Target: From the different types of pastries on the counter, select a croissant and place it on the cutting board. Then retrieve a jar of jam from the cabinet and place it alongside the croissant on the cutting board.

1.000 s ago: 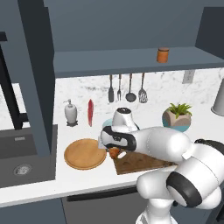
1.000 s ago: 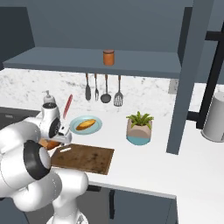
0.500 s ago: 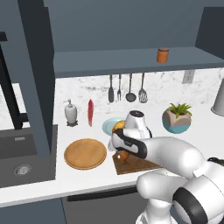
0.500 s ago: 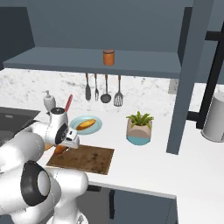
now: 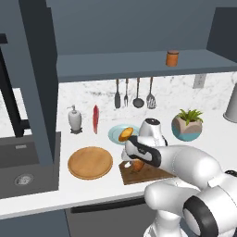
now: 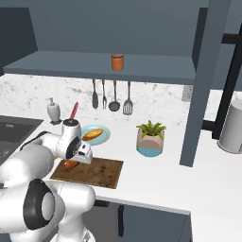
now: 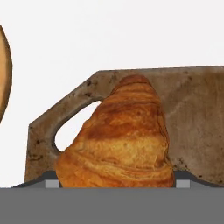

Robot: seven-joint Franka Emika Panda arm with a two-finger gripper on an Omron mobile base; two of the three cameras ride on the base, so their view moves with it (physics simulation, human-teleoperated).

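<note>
From behind the arm on its left, the gripper (image 5: 137, 163) hangs low over the cutting board (image 5: 152, 174), and only a sliver of the croissant (image 5: 138, 165) peeks out beneath the white hand. The right base view gives a cleaner look: the croissant (image 6: 71, 164) sits at the 9 o'clock end of the board (image 6: 97, 173), under the gripper (image 6: 75, 160), its long axis slanting from about 8 o'clock up to 2 o'clock.

Only the hand view shows the grip itself. There the croissant (image 7: 120, 142) fills the middle, clamped between the two fingertips (image 7: 51, 183), which press against its wide lower end on either side. Its narrower brown tip points to 12 o'clock in that view, over the worn board (image 7: 197, 118), with the handle hole at 9 o'clock of the pastry. Whether it touches the wood or hangs just above it, I cannot tell.

The base views alone show the rest of the kitchen: the golden bun (image 5: 125, 134) on a pale blue plate (image 5: 115, 137) at 11 o'clock of the board, the round wooden plate (image 5: 90, 162) at 9 o'clock, and the jar of jam (image 5: 172, 58) up on the cabinet (image 5: 120, 65) shelf at 12 o'clock. A potted plant (image 6: 151, 138) stands on the counter (image 6: 189, 184) at 1 o'clock of the board.
</note>
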